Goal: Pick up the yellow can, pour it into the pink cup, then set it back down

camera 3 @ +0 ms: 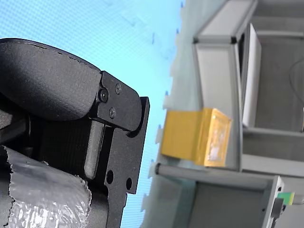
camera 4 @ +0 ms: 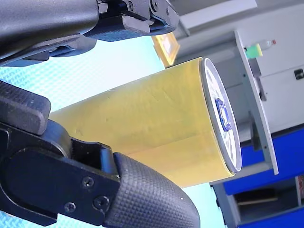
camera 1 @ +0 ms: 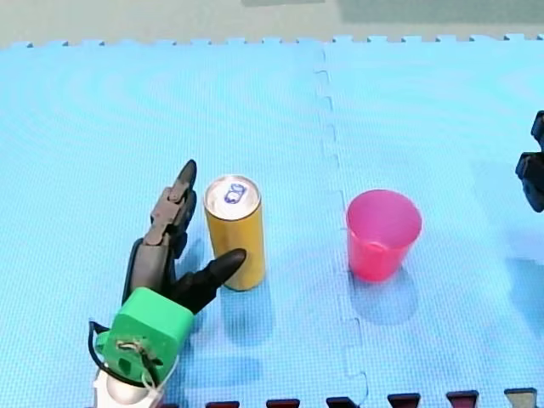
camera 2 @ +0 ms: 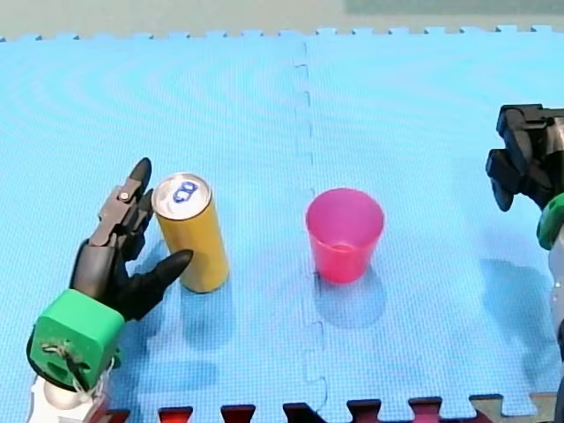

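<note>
The yellow can (camera 1: 235,231) stands upright on the blue foam mat (camera 1: 255,102), left of centre, its silver top up. My left hand (camera 1: 211,212) comes in from the lower left and brackets the can: the thumb lies against its lower front, the fingers (camera 1: 174,204) reach up along its left side with a small gap. In the second wrist view the can (camera 4: 142,128) lies between that hand's thumb and fingers. The pink cup (camera 1: 382,234) stands upright to the can's right, a hand's width away. My right hand (camera 2: 520,154) hovers at the mat's right edge and holds nothing.
Seams between the mat's tiles (camera 1: 327,127) run front to back between can and cup. Dark red tabs line the near edge (camera 2: 352,412). In the first wrist view a yellow box (camera 3: 194,137) sits beyond the mat by grey metal framing.
</note>
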You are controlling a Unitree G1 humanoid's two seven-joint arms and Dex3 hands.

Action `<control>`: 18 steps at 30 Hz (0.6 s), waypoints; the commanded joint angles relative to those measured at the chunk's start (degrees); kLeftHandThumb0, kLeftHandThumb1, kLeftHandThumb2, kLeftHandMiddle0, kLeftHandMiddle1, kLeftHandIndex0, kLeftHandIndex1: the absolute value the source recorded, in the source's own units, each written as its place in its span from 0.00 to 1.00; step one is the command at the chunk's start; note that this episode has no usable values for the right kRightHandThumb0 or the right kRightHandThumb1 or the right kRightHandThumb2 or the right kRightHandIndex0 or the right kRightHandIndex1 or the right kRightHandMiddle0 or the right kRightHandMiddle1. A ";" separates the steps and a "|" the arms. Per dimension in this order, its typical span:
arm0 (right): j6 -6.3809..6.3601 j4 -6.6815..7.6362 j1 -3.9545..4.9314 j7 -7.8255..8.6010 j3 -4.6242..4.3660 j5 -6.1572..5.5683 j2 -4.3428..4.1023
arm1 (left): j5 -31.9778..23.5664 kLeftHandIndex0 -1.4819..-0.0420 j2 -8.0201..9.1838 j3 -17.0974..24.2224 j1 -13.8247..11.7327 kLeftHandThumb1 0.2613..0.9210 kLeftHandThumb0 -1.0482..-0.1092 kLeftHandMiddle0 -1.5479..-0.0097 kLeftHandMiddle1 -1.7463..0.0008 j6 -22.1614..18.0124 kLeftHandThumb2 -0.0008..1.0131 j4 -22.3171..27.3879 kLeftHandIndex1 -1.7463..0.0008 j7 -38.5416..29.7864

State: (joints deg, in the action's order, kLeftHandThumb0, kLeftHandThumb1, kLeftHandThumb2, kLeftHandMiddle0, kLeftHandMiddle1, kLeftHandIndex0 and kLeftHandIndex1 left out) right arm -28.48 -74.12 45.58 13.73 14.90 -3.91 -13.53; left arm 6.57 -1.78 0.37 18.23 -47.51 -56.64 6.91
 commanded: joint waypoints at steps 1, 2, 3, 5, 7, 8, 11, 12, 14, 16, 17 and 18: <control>0.06 0.11 0.22 -0.19 -0.01 0.06 -0.19 | 0.20 0.87 0.42 -0.33 -0.30 0.94 0.00 0.81 0.98 0.43 0.00 0.51 0.99 -0.55; 0.04 0.11 0.19 -0.20 -0.03 0.08 -0.19 | 0.21 0.87 0.47 -0.50 -0.41 0.94 0.00 0.81 0.98 0.65 0.00 0.72 0.99 -0.90; 0.04 0.10 0.17 -0.22 -0.05 0.11 -0.20 | 0.18 0.87 0.48 -0.65 -0.51 0.93 0.00 0.81 0.98 0.89 0.00 0.96 0.99 -1.23; 0.02 0.10 0.14 -0.23 -0.08 0.14 -0.21 | 0.06 0.87 0.30 -0.91 -0.56 0.93 0.00 0.81 0.99 1.51 0.00 1.57 0.99 -1.76; 0.02 0.09 0.13 -0.24 -0.10 0.17 -0.22 | -0.08 0.87 -0.05 -1.14 -0.38 0.92 0.00 0.81 0.99 2.38 0.00 2.24 1.00 -2.15; 0.01 0.08 0.12 -0.24 -0.11 0.19 -0.23 | -0.16 0.87 -0.21 -1.23 -0.22 0.92 0.00 0.81 0.99 2.92 0.00 2.53 1.00 -2.33; -0.02 0.06 0.10 -0.20 -0.12 0.21 -0.27 | -0.75 0.86 -0.58 -1.27 0.41 0.87 0.03 0.80 0.99 4.67 0.00 3.40 1.00 -3.22; -0.03 0.06 0.10 -0.18 -0.11 0.20 -0.28 | -1.12 0.86 -0.67 -1.21 0.63 0.85 0.04 0.80 0.99 5.29 0.00 3.68 1.00 -3.80; -0.07 0.06 0.10 -0.15 -0.09 0.17 -0.28 | -1.81 0.86 -0.75 -1.14 0.99 0.82 0.06 0.80 0.99 6.52 0.00 4.36 1.00 -4.93; -0.09 0.08 0.10 -0.14 -0.07 0.15 -0.26 | -2.31 0.86 -0.80 -1.09 1.34 0.79 0.09 0.80 0.99 7.67 0.00 4.93 1.00 -5.83; -0.12 0.10 0.09 -0.15 -0.07 0.15 -0.25 | -2.54 0.86 -0.84 -1.09 1.53 0.77 0.11 0.80 0.99 8.27 0.00 5.19 1.00 -6.25; -0.15 0.13 0.08 -0.17 -0.07 0.15 -0.24 | -2.75 0.86 -0.90 -1.12 1.70 0.75 0.13 0.80 0.99 8.85 0.00 5.47 1.00 -6.62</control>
State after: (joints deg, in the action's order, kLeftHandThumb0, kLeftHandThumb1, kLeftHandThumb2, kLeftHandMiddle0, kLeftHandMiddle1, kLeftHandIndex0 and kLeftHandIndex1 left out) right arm -28.48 -74.11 45.58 13.56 14.80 -3.74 -13.58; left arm 4.11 -2.73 -0.80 19.44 -39.29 -51.71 0.68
